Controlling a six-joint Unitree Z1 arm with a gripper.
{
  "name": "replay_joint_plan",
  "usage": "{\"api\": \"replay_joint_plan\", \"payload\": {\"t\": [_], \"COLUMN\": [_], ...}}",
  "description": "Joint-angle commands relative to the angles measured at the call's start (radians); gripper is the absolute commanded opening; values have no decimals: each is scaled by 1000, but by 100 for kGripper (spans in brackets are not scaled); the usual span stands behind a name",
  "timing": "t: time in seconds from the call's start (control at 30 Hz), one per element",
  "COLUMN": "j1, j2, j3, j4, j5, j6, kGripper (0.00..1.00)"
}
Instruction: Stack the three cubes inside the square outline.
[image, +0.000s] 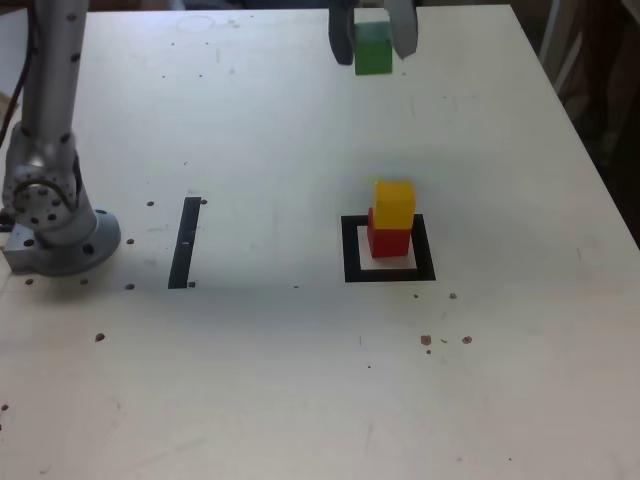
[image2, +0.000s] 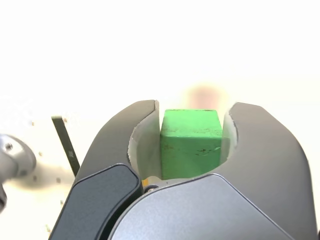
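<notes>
At the top centre of the exterior frame, gripping the green cube with the pincer! Below, right of centre, resting yellow cube on red cube, inside the square outline.

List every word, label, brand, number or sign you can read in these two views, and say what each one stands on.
No text can be read in either view.
Green cube: no lettering, only scuffs on the sides shown.
Black strip: a small pale mark shows on it in the wrist view, too small to read.
Yellow cube, red cube and black square outline: none visible.
</notes>
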Motion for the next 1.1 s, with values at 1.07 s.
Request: {"api": "replay_joint_plan", "payload": {"t": [1.07], "j1": [-251], "j2": [41], "j3": [52], "j4": [29], "j5": [-88], "j6": [-203], "kGripper": [31]}}
